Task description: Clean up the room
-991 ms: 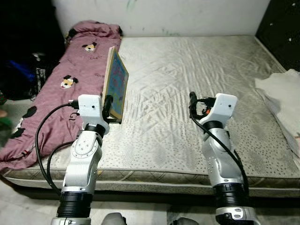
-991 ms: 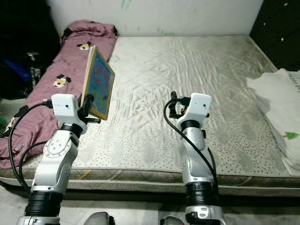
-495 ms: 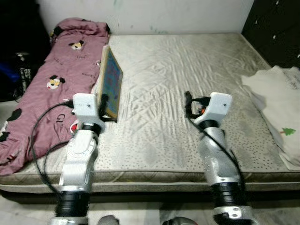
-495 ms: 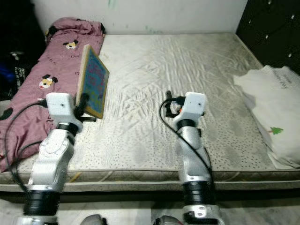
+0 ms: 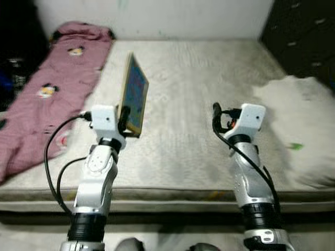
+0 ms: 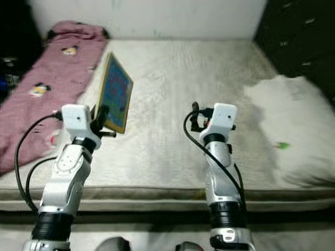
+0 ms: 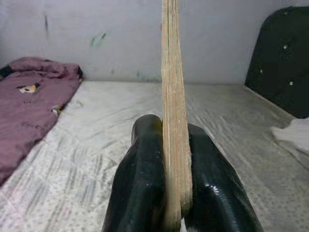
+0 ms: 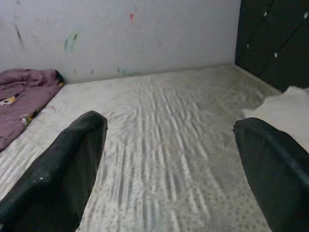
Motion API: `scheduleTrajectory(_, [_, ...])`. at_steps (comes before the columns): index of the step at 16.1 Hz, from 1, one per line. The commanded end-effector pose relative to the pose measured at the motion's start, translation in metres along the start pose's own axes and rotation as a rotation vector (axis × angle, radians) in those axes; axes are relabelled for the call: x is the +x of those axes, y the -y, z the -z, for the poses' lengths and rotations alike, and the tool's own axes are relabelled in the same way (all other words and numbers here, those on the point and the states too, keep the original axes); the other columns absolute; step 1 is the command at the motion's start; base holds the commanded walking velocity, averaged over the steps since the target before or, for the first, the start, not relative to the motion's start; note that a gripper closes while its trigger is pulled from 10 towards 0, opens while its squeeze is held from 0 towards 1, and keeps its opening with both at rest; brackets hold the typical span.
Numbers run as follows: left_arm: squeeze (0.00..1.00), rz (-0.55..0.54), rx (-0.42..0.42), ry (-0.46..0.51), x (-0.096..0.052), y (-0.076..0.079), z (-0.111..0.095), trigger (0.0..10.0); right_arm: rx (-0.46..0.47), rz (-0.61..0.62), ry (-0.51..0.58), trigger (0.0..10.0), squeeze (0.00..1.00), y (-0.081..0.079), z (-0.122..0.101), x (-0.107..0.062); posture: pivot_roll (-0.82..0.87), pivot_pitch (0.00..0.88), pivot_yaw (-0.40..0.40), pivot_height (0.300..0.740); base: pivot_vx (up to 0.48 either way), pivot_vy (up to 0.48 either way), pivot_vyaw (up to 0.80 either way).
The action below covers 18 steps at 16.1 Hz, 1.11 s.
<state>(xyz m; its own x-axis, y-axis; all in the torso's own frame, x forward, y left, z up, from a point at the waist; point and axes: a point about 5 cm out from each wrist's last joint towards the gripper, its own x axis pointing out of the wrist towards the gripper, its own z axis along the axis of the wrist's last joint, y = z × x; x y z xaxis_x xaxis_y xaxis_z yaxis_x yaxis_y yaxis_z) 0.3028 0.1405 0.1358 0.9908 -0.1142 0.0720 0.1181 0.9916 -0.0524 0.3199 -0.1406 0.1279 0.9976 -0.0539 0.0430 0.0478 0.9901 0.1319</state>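
Note:
A thin wooden board with a colourful blue face (image 5: pixel 135 94) stands on edge above the bed, clamped by my left gripper (image 5: pixel 124 116). In the left wrist view both black fingers (image 7: pixel 145 179) press on the board's edge (image 7: pixel 172 96). My right gripper (image 5: pixel 216 116) hovers over the middle of the grey mattress (image 5: pixel 199 78), and its fingers (image 8: pixel 63 164) stand wide apart with nothing between them.
A maroon blanket with cartoon prints (image 5: pixel 36 99) lies along the bed's left side. A white cloth (image 5: pixel 298 115) is heaped on the right side. A dark padded headboard stands at the right, and a pale wall (image 5: pixel 157 15) runs behind the bed.
The whole view has shifted and blurred, so the camera has turned to the right. Both grippers have moved, and the board stays in the left one.

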Motion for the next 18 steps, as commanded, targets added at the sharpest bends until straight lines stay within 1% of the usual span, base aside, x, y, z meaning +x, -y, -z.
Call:
scheduleTrajectory(1, [0.00,-0.024,0.010,0.052,0.0024,-0.0057,-0.0119,10.0,-0.005,-0.025,0.011,10.0,0.00,-0.0052,-0.0035,0.0018,0.03,0.000,0.030,0.740,0.000,-0.345,0.00])
scheduleTrajectory(5, [0.00,-0.022,-0.002,0.062,0.0023,-0.0051,-0.0126,10.0,-0.008,-0.027,0.010,10.0,0.00,-0.0052,-0.0034,0.0025,0.03,0.000,0.028,0.740,0.000,-0.316,0.00])
scheduleTrajectory(6, [0.00,-0.018,-0.021,0.082,0.0016,-0.0047,-0.0147,10.0,-0.007,-0.026,0.010,10.0,0.00,-0.0051,-0.0033,0.0025,0.03,0.000,0.028,0.740,0.000,0.000,0.00])
scheduleTrajectory(7, [0.00,0.000,-0.021,0.101,0.0009,-0.0043,-0.0169,10.0,-0.008,-0.025,0.010,10.0,0.00,-0.0053,-0.0033,0.0027,0.03,0.000,0.029,0.740,0.000,0.000,0.00])
scheduleTrajectory(12, [0.00,0.034,-0.041,0.116,-0.0003,-0.0027,-0.0186,10.0,-0.010,-0.026,0.011,10.0,0.00,-0.0051,-0.0033,0.0034,0.03,0.000,0.029,0.740,0.000,0.000,0.00])
scheduleTrajectory(18, [0.00,0.056,-0.051,0.127,0.0001,-0.0013,-0.0199,10.0,-0.010,-0.027,0.013,10.0,0.00,-0.0055,-0.0037,0.0048,0.03,0.000,0.029,0.740,0.343,0.000,0.00])
